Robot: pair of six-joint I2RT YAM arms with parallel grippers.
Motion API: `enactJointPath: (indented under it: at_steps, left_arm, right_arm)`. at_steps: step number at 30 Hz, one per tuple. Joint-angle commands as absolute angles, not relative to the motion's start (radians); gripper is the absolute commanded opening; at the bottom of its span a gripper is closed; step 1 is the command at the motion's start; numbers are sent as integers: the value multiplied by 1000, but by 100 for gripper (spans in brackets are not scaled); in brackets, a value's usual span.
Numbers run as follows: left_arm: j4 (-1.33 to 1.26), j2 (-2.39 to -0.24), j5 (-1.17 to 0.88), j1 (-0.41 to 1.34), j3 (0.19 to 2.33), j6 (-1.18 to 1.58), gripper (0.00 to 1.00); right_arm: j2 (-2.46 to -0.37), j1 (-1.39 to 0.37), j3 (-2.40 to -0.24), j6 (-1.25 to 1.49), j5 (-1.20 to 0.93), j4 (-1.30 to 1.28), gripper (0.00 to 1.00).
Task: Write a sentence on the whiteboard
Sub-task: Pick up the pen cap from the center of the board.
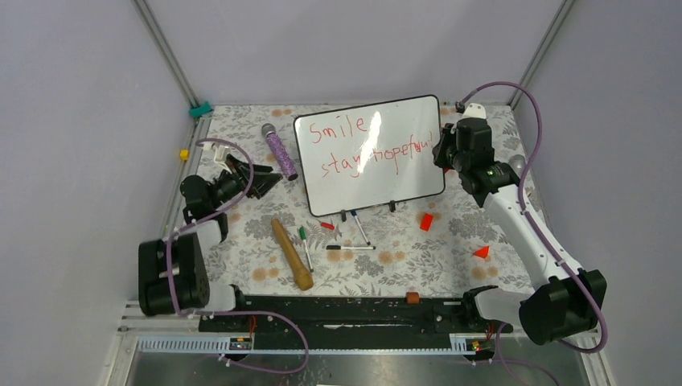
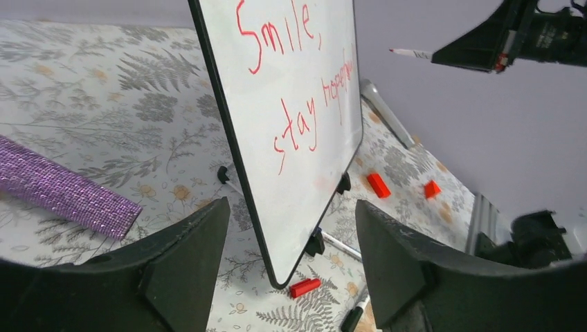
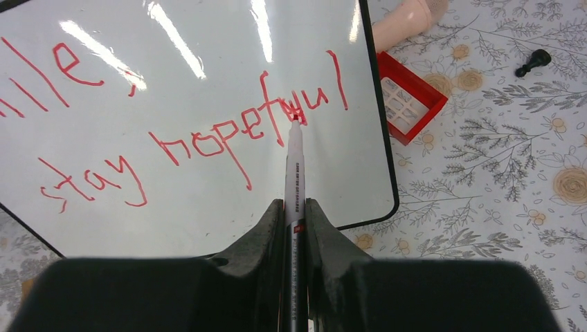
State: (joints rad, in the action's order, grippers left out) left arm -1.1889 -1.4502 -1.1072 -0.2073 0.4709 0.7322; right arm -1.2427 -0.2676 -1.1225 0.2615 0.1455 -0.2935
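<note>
The whiteboard (image 1: 378, 189) stands tilted on small black feet at the back middle of the table. The sentence (image 1: 366, 141) on it reads "Smile," and "stay hopeful" in red. My right gripper (image 1: 447, 151) is at the board's right edge, shut on a white red-tipped marker (image 3: 294, 166). In the right wrist view the tip points at the letters "fu" of the sentence (image 3: 228, 138). In the left wrist view the marker tip (image 2: 408, 52) is a little off the whiteboard (image 2: 304, 187). My left gripper (image 2: 291, 214) is open and empty, raised, left of the board.
A purple glitter microphone (image 1: 280, 151) lies left of the board. A wooden pestle (image 1: 291, 253), loose markers (image 1: 350, 247) and red blocks (image 1: 426, 221) lie in front. A red tray (image 3: 412, 97) and a black pawn (image 3: 533, 61) are beside the board's right edge.
</note>
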Motion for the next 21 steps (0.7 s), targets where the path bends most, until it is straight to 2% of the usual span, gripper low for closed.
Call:
enactJointPath:
  at_steps: [1,2,3,7,14,21]
  left_arm:
    - [-660,-1165,-896,-188,439,339,88]
    - [-555,-1101,-823,-165,437,276,98]
    - [-475,-1048,-757,-139,427,219,99]
    - [-451,-907,-611,-93,318,259,99]
    - [-308,-798,-504,-95,281,279,99]
    - [-318,-637,-447,-95,197,305,99]
  right_arm:
    - [-1190,-289,-1125,294,93,-250,0]
    - [-1188,-296,-1129,296,90,-254,0]
    - [-1190,-304,-1134,297,85,-258,0]
    - [-1175,-323,-1144,302,77,-265,0]
    - [-1136,-333,-1133,307,78,-262,0]
    - [-1113,-338,-1141,331,57,-277,0]
